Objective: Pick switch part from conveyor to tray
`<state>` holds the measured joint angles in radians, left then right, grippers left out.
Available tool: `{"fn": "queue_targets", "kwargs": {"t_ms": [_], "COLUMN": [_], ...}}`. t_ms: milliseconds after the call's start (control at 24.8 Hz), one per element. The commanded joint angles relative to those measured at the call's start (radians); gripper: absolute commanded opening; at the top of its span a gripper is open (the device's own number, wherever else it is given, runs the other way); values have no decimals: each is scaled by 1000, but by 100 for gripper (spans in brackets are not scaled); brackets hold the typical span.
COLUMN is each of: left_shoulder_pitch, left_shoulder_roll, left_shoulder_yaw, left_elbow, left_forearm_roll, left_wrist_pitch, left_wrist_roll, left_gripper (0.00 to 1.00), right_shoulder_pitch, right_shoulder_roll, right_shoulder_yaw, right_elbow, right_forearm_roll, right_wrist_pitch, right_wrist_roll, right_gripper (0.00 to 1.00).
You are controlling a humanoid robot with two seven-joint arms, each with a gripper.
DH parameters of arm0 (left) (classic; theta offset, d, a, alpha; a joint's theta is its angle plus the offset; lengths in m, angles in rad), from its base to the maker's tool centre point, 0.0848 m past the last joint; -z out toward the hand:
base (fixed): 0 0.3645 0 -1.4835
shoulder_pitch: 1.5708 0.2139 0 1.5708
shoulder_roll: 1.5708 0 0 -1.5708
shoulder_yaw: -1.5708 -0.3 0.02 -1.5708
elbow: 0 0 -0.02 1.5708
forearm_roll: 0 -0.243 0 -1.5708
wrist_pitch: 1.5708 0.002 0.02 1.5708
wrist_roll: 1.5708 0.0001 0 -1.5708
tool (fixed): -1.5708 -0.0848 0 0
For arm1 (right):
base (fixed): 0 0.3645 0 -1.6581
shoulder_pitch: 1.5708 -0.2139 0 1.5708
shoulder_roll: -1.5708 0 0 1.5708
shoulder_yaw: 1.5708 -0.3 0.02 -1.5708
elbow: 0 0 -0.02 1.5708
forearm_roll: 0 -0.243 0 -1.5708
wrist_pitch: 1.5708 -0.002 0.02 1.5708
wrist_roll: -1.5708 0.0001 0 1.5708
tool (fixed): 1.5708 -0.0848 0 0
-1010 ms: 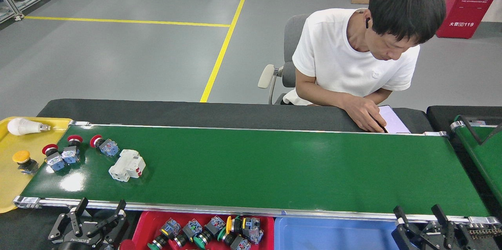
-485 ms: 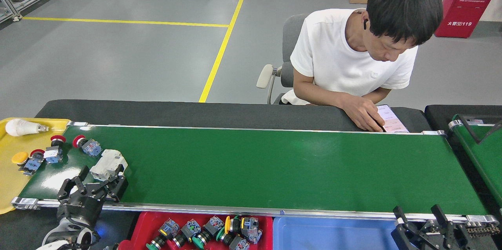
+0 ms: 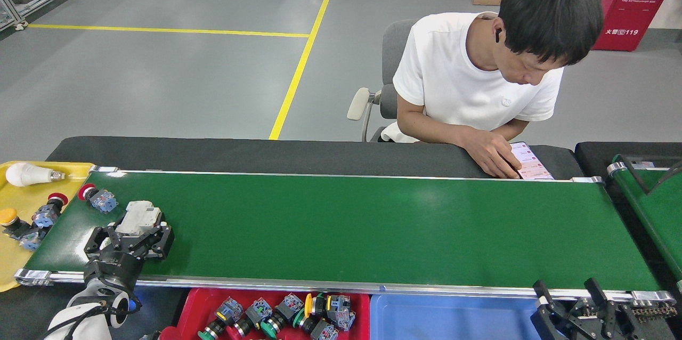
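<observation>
**Lower left of frame: left claw closed on white switch part**

At the lower left of the frame, the left gripper [image 3: 129,233] sits on the conveyor [image 3: 373,228], fingers closed on either side of the white switch part [image 3: 137,217], pinching it. The belt appears to carry parts leftward toward the yellow tray [image 3: 21,199], so closure had to be prompt and centred on the body. The red tray [image 3: 200,302] lies just below the near rail. The right gripper [image 3: 573,302] rests idle, spread, at lower right.
</observation>
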<state>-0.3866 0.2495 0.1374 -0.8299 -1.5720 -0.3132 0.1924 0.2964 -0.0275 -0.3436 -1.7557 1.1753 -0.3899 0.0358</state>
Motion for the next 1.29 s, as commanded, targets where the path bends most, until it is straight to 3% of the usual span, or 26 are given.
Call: {"fn": "queue_targets", "kwargs": {"t_ms": [0, 81, 283, 444, 727, 889, 1010, 1091, 1253], "left_shoulder_pitch": [9, 64, 322, 419, 417, 359, 347, 344, 339], "left_shoulder_roll": [-1, -7, -42, -85, -96, -177, -236, -259, -272], "left_shoulder_yaw": [2, 5, -12, -190, -516, -713, -795, -820, -825], "left_elbow": [-66, -160, -595, -764, -899, -874, -813, -782, -770], "left_forearm_roll": [7, 23, 61, 15, -80, -241, -355, -387, -404], "left_wrist_pitch": [-32, -40, -122, -167, -251, -264, -271, -285, -291], "left_wrist_roll": [-1, -4, -53, -60, -90, -100, -100, -102, -108], "left_gripper": [8, 8, 8, 8, 9, 11, 13, 23, 73], "right_shoulder_pitch": [-7, -7, -5, -3, -2, -10, -8, -8, -10], "right_shoulder_roll": [-3, -3, -6, -9, -9, -11, -12, -12, -8], "right_shoulder_yaw": [-2, -2, 0, 0, 1, -9, -9, -9, -9], "right_elbow": [-15, -15, -15, -13, -13, -13, -11, -11, -11], "right_forearm_roll": [-3, -3, -3, -3, -3, -3, -3, -3, -3], "right_wrist_pitch": [-4, -4, -4, -4, -4, 2, 0, 2, 3], "right_wrist_roll": [-2, -2, -2, -2, -2, -2, -2, -2, -2], "right_gripper": [98, 98, 98, 98, 98, 98, 98, 98, 98]}}
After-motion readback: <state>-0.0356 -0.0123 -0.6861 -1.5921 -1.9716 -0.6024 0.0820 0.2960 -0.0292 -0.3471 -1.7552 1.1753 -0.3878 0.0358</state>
